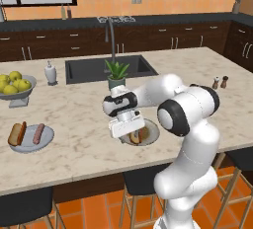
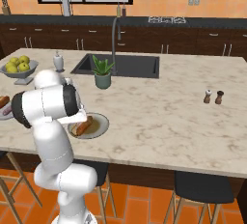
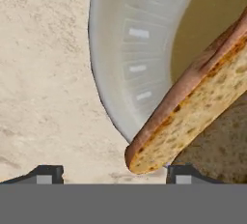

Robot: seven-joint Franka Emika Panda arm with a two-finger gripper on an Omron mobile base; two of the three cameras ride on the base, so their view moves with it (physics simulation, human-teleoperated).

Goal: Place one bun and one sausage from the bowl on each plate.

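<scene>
Where visible: two plates, two buns

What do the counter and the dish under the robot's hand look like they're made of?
The counter looks like polished stone, perhaps marble: beige with cloudy brown veining. The dish looks like glazed ceramic or glass: smooth pale rim with bright reflected patches, olive-tinted inside; the look leaves that open. The bun in it looks like baked bread: brown crust, porous cut face.

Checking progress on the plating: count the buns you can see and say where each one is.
2. One bun lies on the far-left plate beside a sausage. The other bun lies in the dish under the hand. More could be hidden behind the arm.
</scene>
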